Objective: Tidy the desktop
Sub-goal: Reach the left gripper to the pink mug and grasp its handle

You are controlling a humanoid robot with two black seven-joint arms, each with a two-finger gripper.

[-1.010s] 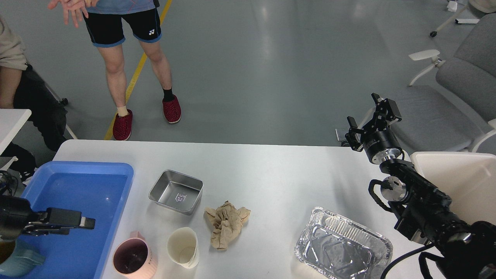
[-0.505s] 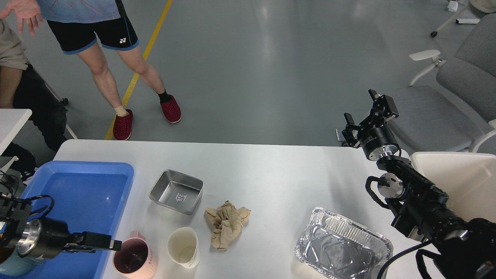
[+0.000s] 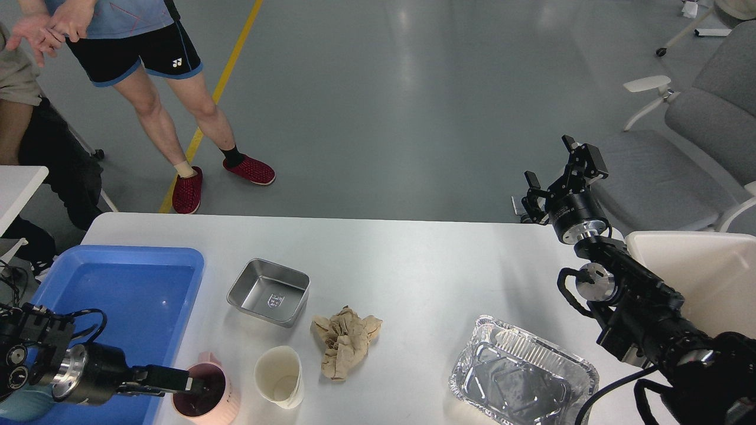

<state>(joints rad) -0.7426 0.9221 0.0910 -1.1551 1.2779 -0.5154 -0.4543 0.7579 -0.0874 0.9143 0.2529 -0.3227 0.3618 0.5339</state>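
The white desktop holds a pink mug, a cream cup, a crumpled brown paper, a square steel pan and a foil tray. My left gripper comes in low from the left, and its fingertips are over the pink mug's rim and opening. I cannot make out how far apart its fingers are. My right gripper is open and empty, raised past the desktop's far right edge.
A blue plastic tray lies at the left with a teal vessel at its near end. A beige bin stands at the right. A person stands beyond the far edge, with grey chairs at the far right.
My left gripper moved right and toward me, from above the blue tray to the pink mug's rim. My right gripper shifted slightly up. The person leaned to the left.
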